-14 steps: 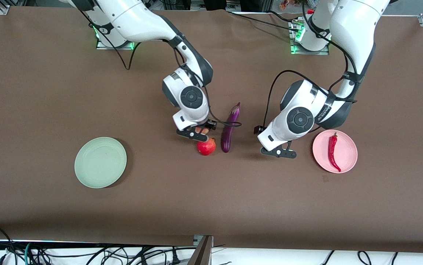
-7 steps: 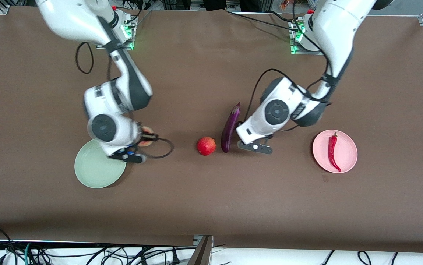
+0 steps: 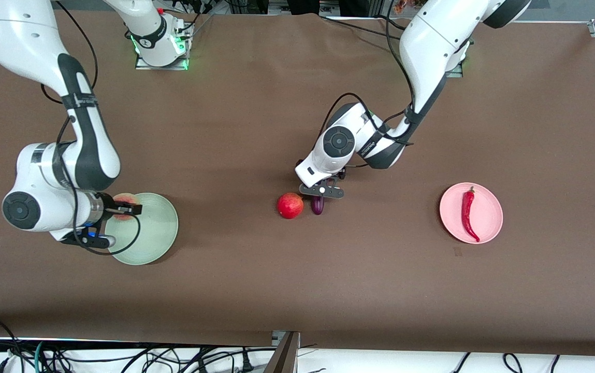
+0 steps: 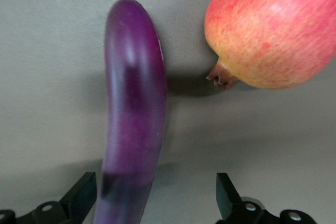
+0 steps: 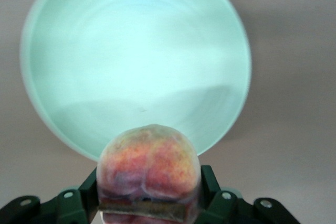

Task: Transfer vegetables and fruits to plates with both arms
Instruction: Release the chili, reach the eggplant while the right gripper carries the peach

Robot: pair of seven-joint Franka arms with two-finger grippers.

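Note:
My right gripper (image 3: 116, 210) is shut on the yellowish-orange peach (image 3: 124, 200) and holds it over the rim of the pale green plate (image 3: 149, 233); the right wrist view shows the peach (image 5: 148, 169) between the fingers with the green plate (image 5: 136, 56) below. My left gripper (image 3: 322, 190) is open, low over the purple eggplant (image 3: 317, 206), most of which the arm hides. In the left wrist view the eggplant (image 4: 134, 129) lies between the open fingers, with the red pomegranate (image 4: 275, 30) beside it. The pomegranate (image 3: 290, 205) sits beside the eggplant. The red chili (image 3: 467, 213) lies on the pale pink plate (image 3: 490, 230).
The brown table (image 3: 297, 280) spreads wide toward the front camera. Cables and a dark post (image 3: 283, 355) run along the table's near edge. The arm bases (image 3: 160, 44) stand at the table's edge farthest from the camera.
My right arm carried the peach from beside the pomegranate to over the green plate's rim. My left arm moved from near the pink plate to over the eggplant, now covering most of it.

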